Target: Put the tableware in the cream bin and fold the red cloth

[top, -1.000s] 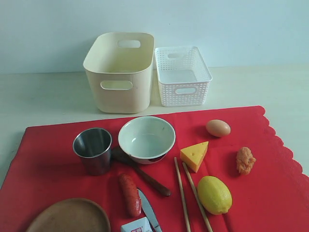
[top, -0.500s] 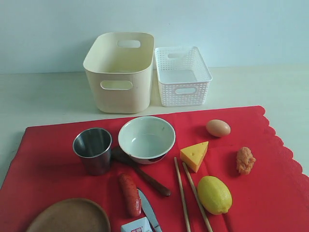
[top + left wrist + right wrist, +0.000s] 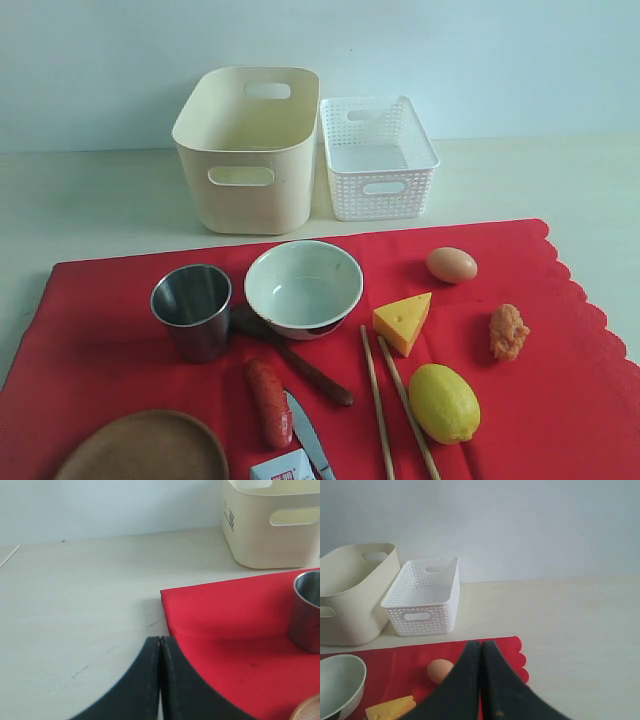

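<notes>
The left gripper (image 3: 160, 680) and the right gripper (image 3: 481, 680) each hold their black jaws pressed together, gripping nothing. The tall cream plastic bin (image 3: 245, 205) stands off the flat bright red cloth (image 3: 560, 400), at 11 o'clock from the pale green-white bowl (image 3: 303, 285) (round steel cup (image 3: 192, 310) at its 9, dark wooden spoon (image 3: 300, 365) at 6)

The light is bright, soft and even, mostly from above. Shadows are weak: short ones lie under the bowl (image 3: 303, 285) and beside the cup (image 3: 192, 308). The pictures are a little soft, and the cloth (image 3: 560, 400) looks strongly saturated.
</notes>
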`<state>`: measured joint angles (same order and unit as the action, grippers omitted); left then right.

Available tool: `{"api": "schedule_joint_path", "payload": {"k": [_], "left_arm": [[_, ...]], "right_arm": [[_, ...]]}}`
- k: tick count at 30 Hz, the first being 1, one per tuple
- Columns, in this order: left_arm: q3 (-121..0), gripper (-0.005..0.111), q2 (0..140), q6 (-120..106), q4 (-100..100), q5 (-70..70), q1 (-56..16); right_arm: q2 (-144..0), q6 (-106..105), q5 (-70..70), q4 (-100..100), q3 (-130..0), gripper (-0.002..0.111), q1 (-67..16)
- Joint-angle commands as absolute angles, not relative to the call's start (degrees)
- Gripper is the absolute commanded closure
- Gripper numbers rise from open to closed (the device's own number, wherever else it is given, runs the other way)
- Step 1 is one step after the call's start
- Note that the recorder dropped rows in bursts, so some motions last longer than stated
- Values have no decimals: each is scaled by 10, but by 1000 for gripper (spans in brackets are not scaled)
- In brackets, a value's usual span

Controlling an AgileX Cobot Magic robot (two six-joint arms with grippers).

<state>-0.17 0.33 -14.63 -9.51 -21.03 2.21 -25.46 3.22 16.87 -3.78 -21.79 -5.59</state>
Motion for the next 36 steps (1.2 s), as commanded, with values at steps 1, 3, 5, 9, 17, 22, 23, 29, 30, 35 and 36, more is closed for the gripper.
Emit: {"api": "schedule_joint_path", "payload": {"k": [1,3,5,9,17,22,23,29,30,35,36], "left_arm": [[0,107,0,-146,-93,-206,24],[0,107,0,-146,-93,-206,24],[0,107,0,-146,-93,-206,24],[0,107,0,-146,-93,-206,24],[0,107,0,-146,-93,-206,24],[0,107,0,-146,-93,-206,24],[0,107,0,-146,-93,-206,24],[0,107,0,-146,-93,-206,24],[0,107,0,-146,-93,-206,24],[0,107,0,-146,-93,-206,24],[0,107,0,-146,-93,-206,24]], "right_arm": [[-257,29,153,-24,-222,108,-54],[-257,30,154,-26,-222,108,-54],[-257,32,163,-36,-222,108,-54],[-260,18,188,-84,-222,108,-54],[-411,-209,260,-272,-270,108,-54],[-555,-312,295,-349,-332,93,-54],[-592,-347,309,-377,-354,83,-54],[-703,-450,351,-446,-424,57,-58],[-716,-451,354,-442,-436,54,-65],[-786,-455,351,-390,-490,48,-140],[-797,-455,351,-379,-500,48,-153]]}}
